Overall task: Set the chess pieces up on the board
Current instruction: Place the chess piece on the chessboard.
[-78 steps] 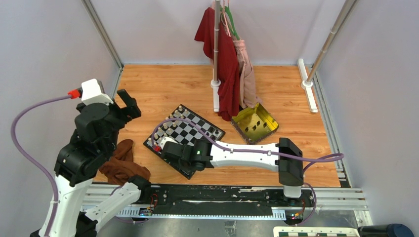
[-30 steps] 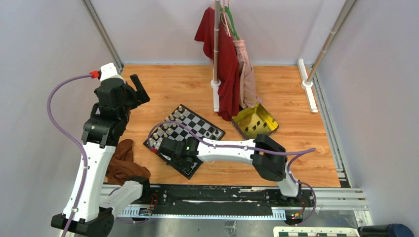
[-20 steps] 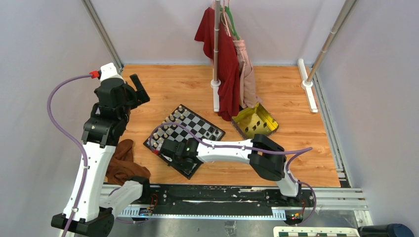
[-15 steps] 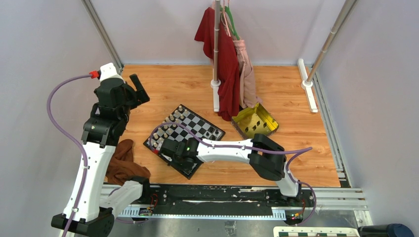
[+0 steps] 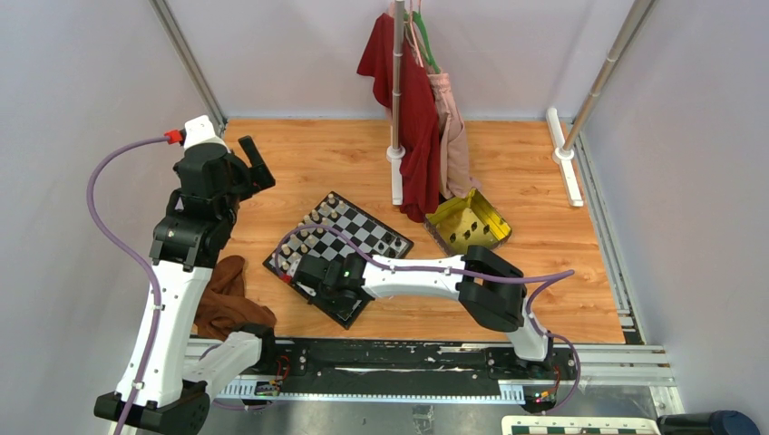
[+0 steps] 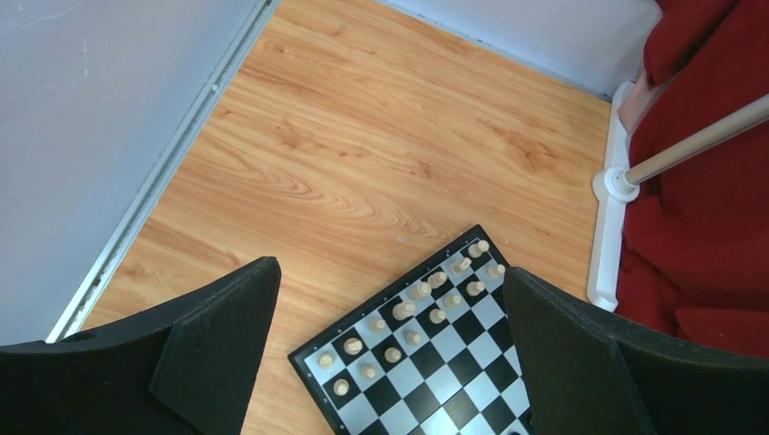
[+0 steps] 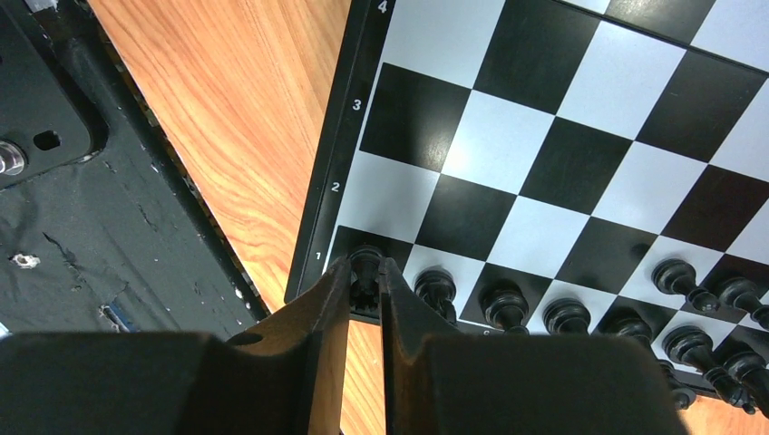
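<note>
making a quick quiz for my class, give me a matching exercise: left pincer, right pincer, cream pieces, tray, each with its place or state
1 left pincer
2 right pincer
3 cream pieces
4 tray

a closed on a black piece at the board's corner
b beside the board, near the hanging clothes
c open, holding nothing
d in two rows along one board edge

Pairs: 1-c, 2-a, 3-d, 4-b
</note>
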You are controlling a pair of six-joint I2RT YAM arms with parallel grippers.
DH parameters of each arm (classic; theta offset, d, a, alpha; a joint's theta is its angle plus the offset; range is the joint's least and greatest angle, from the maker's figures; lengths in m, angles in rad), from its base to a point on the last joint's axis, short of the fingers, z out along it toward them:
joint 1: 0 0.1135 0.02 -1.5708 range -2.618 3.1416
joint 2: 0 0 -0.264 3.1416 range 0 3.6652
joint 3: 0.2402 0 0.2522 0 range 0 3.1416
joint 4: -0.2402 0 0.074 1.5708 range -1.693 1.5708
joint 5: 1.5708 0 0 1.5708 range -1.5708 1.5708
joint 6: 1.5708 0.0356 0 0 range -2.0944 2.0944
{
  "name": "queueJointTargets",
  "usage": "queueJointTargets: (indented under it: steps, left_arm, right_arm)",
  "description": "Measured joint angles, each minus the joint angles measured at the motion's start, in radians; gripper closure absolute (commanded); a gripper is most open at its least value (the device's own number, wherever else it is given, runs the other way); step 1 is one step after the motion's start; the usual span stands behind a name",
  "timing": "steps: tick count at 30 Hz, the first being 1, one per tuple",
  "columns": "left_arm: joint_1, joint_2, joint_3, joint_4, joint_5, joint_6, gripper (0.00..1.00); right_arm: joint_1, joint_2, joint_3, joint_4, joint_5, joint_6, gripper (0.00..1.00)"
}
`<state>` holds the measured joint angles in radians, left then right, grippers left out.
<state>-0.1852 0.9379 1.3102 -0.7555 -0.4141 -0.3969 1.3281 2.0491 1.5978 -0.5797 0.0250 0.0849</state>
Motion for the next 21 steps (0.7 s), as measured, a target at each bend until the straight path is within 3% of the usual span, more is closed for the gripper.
queueJointTargets:
  steps: [6, 21]
  left_arm:
    - [0.0, 0.0, -0.009, 0.007, 0.004, 0.0, 0.0]
    - [0.0, 0.0, -0.009, 0.014, 0.01, -0.001, 0.0]
  right_arm:
    - [0.0, 0.0, -0.016, 0.0, 0.0, 0.0, 0.72]
    - [0.0, 0.0, -0.017, -0.011, -0.003, -0.004, 0.7]
